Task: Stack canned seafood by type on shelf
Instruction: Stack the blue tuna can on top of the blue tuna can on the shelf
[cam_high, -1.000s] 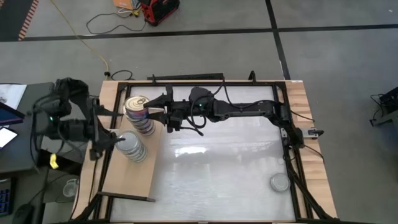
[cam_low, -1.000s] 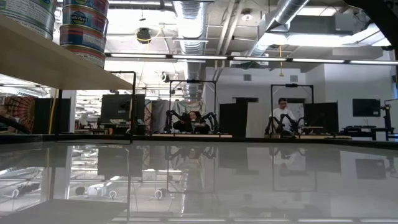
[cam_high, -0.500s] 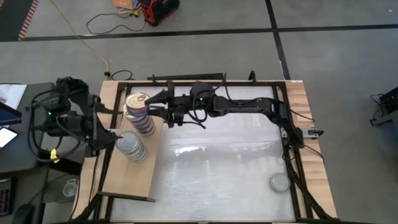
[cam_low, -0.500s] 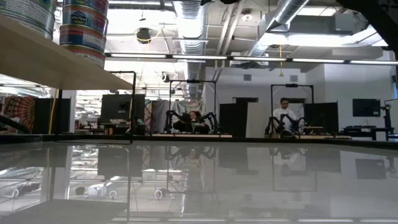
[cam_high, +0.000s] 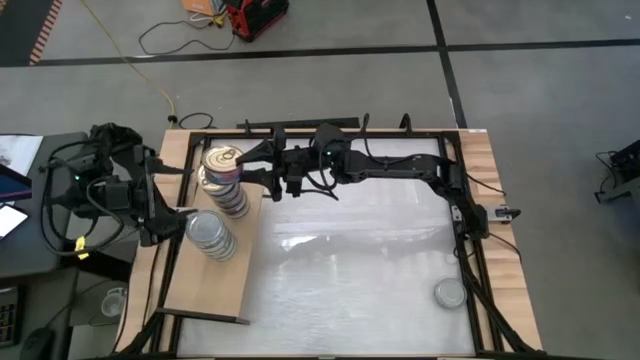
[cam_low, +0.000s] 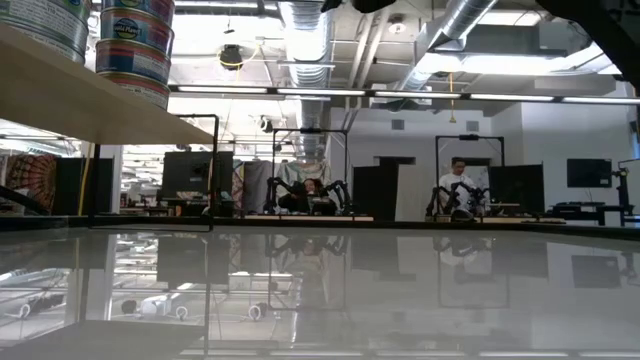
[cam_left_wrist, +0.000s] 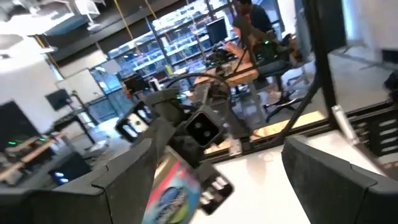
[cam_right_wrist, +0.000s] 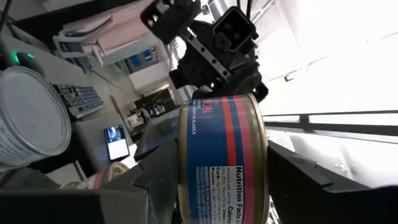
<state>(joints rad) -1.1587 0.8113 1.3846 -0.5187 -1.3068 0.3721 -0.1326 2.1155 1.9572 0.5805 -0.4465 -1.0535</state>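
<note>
In the high view, the light wooden shelf board with its thin black metal frame (cam_high: 215, 285) runs down the left side of the frame, and two stacks of small round tins stand on it. The upper stack (cam_high: 226, 190) ends in a gold pull-tab tin with a red-and-blue paper label (cam_high: 219, 161); the lower stack, just beside it toward the picture's bottom, ends in a plain silver-grey lid (cam_high: 206, 228). The dark right gripper (cam_high: 248, 166) reaches in from the right side of the picture, its two fingers set one on each side of that gold-topped tin; the right wrist view shows the smooth printed label (cam_right_wrist: 222, 163) filling the gap between the fingers, so the gripper is clamped on it. Whether the tin already rests on the one below it cannot be made out. The dark left gripper (cam_high: 172, 212) sits at the left edge of the shelf, close beside the silver stack, its fingers spread wide with nothing between them; its wrist view is blurred. One more silver-topped tin (cam_high: 450, 293) lies alone on the glossy white tabletop (cam_high: 350, 270) at the lower right. In the low view only the shelf's underside (cam_low: 90, 105) and the cut-off bottoms of the stacks (cam_low: 135, 45) show at upper left; both grippers are out of that frame.
</note>
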